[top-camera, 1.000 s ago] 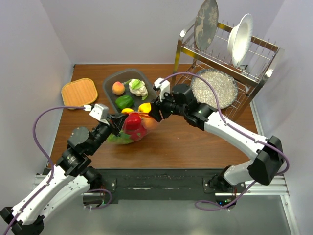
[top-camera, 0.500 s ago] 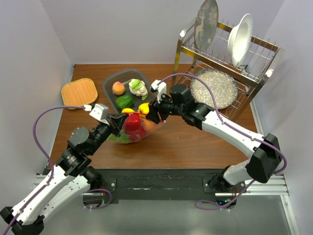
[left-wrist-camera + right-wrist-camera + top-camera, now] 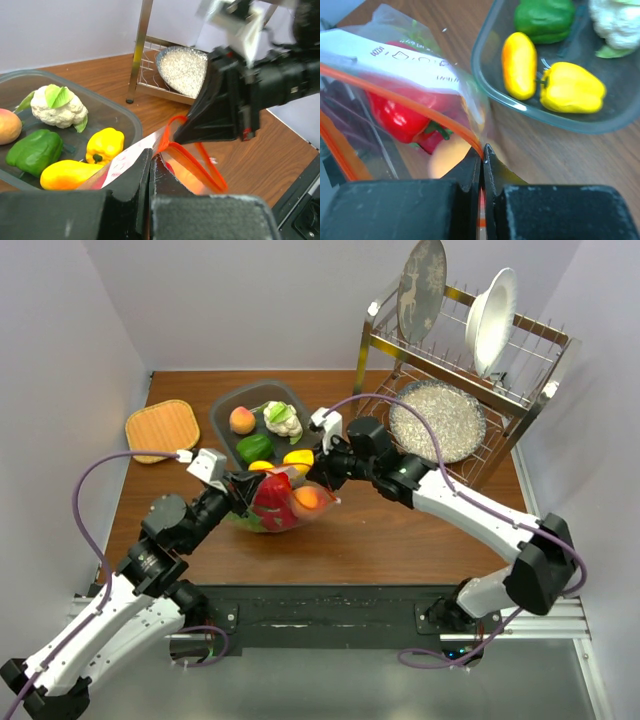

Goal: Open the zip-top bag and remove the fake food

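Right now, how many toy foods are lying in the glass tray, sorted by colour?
Green: 1, the green pepper
Yellow: 2, the yellow pepper and the yellow oblong piece
White: 1, the cauliflower
Peach-coloured: 1, the peach
Total: 5

The zip-top bag (image 3: pixel 420 65) in the right gripper's (image 3: pixel 482 150) matt black jaws is crinkly clear plastic. Left of them the red pepper (image 3: pixel 395 117) is glossy; right of them the table (image 3: pixel 555 160) is smooth wood.
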Controlling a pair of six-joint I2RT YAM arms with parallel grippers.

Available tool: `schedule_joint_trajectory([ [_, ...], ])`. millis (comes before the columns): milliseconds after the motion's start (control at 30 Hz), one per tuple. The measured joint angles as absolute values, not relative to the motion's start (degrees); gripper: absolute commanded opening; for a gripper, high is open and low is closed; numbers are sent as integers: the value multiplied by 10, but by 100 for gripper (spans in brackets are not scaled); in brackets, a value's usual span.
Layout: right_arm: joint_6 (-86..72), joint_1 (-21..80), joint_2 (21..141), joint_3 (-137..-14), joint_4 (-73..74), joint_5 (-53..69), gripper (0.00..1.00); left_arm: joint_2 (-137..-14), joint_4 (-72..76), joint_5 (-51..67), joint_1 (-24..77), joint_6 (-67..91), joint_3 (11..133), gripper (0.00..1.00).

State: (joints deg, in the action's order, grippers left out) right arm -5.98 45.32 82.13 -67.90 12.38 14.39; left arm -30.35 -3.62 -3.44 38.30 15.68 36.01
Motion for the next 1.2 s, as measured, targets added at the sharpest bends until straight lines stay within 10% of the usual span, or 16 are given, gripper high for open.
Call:
schedule_joint_trajectory([
  [167,-90,453,748,-679,173,99,0,-359,-81,-25,383,170,420,0],
  [433,-163,453,678,-692,280,20,0,-420,-148,3,383,187,476,44],
  [1200,-292,558,788,-777,351,-158,0,-469,-279,107,520,208,561,43],
])
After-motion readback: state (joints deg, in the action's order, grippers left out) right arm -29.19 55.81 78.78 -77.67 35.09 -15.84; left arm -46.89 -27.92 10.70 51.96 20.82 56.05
